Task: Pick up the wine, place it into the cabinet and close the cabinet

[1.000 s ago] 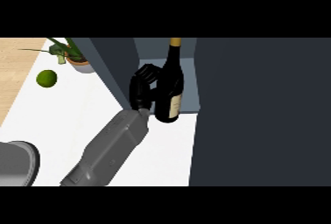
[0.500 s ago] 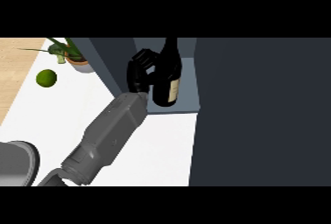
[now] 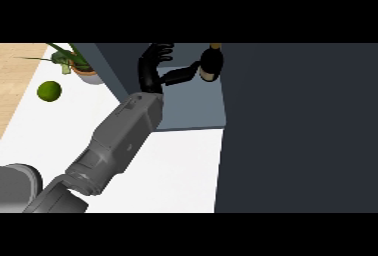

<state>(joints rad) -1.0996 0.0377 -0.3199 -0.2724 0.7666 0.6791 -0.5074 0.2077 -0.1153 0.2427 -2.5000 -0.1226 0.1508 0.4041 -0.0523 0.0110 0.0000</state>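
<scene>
- Cabinet (image 3: 184, 107): biggest thing here, its dark door (image 3: 295, 130) swung open and filling the right side of the head view, grey floor inside visible next to it.
- Counter (image 3: 177, 170): white top, arm crosses it diagonally from lower left.
- Left hand (image 3: 153, 65): reaching deep into the cabinet; fingers spread up and away, only the thumb side near the wine (image 3: 211, 64). We read it as released, not grasping. Right hand not in view.
- Wine: tilted over inside the cabinet, at the back, right against the door edge. Half a second ago the fingers were wrapped round it nearer the front; now it sits farther in and the hand has let go.
- Step, our call: placing is about done. Next needs the arm pulled out without knocking the bottle, then the door pushed shut.
- Lime (image 3: 49, 91) and potted plant (image 3: 77, 65): left on the counter, unchanged, well apart from the work.
</scene>
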